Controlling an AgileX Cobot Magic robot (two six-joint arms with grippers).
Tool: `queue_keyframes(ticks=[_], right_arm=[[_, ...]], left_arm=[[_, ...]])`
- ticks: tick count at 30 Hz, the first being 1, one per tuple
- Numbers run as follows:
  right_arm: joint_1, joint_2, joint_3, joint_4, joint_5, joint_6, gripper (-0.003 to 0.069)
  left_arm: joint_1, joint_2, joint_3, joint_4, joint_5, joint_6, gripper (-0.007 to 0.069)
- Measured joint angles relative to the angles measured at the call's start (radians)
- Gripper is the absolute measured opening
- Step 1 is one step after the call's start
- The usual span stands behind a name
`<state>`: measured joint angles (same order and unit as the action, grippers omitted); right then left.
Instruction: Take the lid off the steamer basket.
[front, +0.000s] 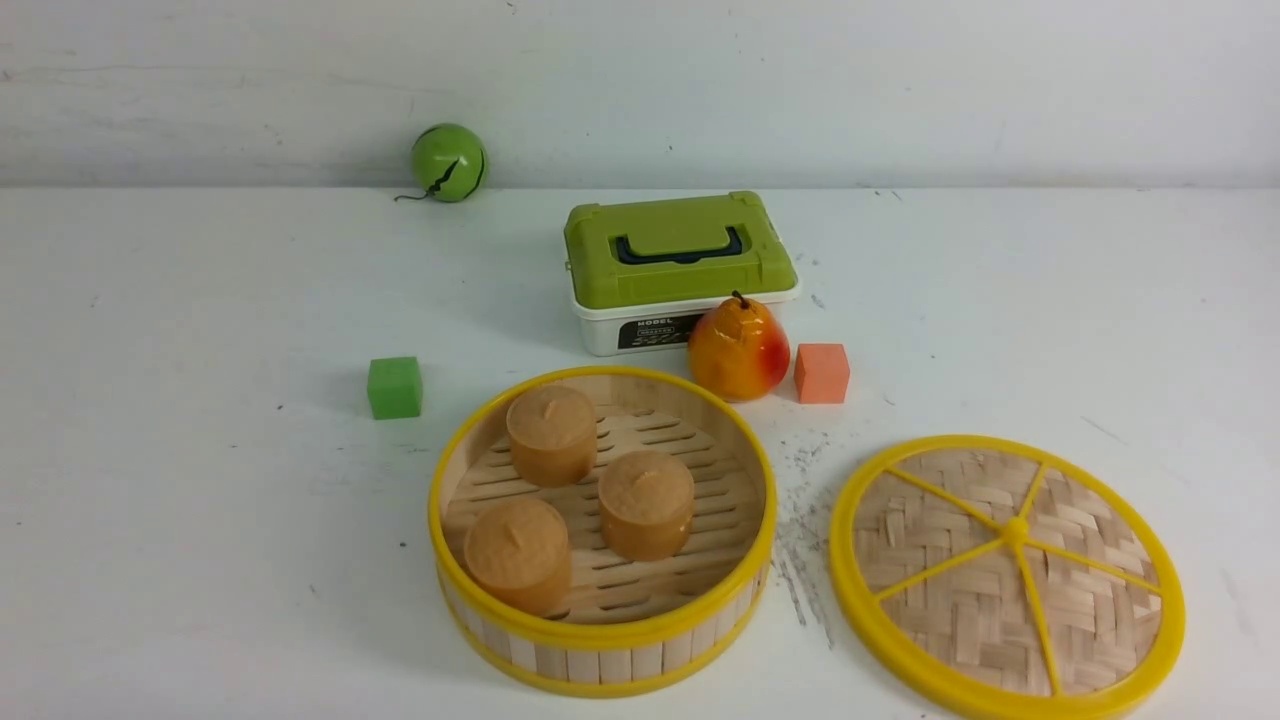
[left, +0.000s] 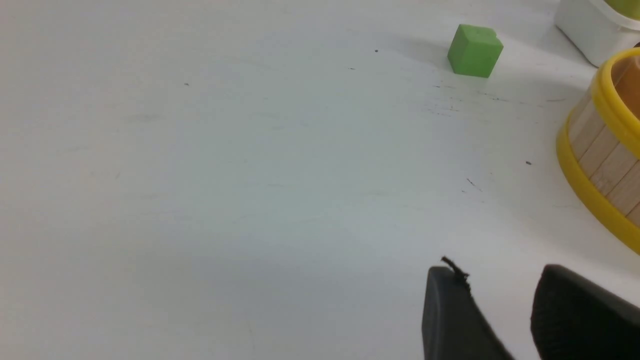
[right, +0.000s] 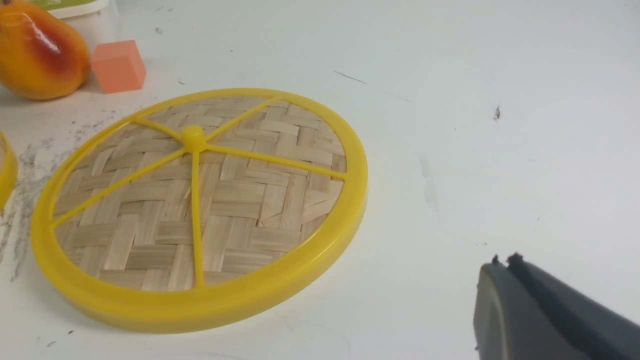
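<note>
The steamer basket (front: 600, 640) stands uncovered at the front middle of the table, with three tan buns (front: 645, 503) on its slatted floor. Its wall also shows in the left wrist view (left: 597, 160). The lid (front: 1005, 575) lies flat on the table to the right of the basket, apart from it, and shows in the right wrist view (right: 200, 205). My left gripper (left: 500, 285) is open and empty, low over the table left of the basket. My right gripper (right: 505, 265) is shut and empty, right of the lid. Neither gripper shows in the front view.
A white box with a green top (front: 680, 270) stands behind the basket. An orange pear (front: 738, 350) and an orange cube (front: 822, 373) lie between them. A green cube (front: 394, 387) lies to the left, and a green ball (front: 448, 162) at the back wall.
</note>
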<state>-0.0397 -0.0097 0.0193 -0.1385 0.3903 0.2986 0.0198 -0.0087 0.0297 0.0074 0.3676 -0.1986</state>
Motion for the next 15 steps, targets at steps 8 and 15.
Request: queue_keyframes(ticks=[8, 15], right_arm=[[0.0, 0.0, 0.0, 0.0, 0.0, 0.0, 0.0], [0.0, 0.0, 0.0, 0.0, 0.0, 0.0, 0.0007]], left_arm=[[0.0, 0.0, 0.0, 0.0, -0.001, 0.0, 0.0239], [0.0, 0.0, 0.0, 0.0, -0.001, 0.0, 0.0239]])
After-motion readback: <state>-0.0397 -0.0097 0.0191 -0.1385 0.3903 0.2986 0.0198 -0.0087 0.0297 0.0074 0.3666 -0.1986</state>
